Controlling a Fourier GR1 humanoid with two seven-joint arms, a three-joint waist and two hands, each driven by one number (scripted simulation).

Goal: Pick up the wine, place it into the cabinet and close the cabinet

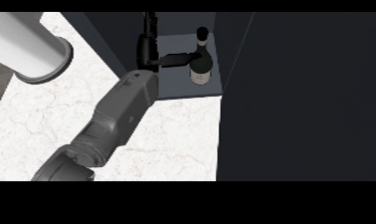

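Pale veined marble counter [176, 133] across lower and left part of head view. Dark cabinet [183, 92] at top centre, open, grey shelf floor visible inside. Large dark cabinet door [301, 98] filling right side of view, swung out over counter edge. Pale grey cylinder [33, 44] with a rimmed end at upper left, resting on counter, well apart from cabinet.

Wine bottle [201, 61] inside cabinet, on shelf floor, toward right side of opening, close to the door's inner edge. Dark glass, pale label low on body, neck pointing toward top of view. Looks upright; exact tilt hard to judge from this steep angle.

Left hand [147, 50] inside cabinet opening, just left of bottle. Grey forearm running up from lower left corner, across counter, wrist at shelf front edge. Fingers straight, extended deeper into cabinet along left wall, not wrapped around anything. One black digit stretched sideways, tip touching bottle at shoulder height. Hand released, no grasp on bottle.

Right hand nowhere in view.
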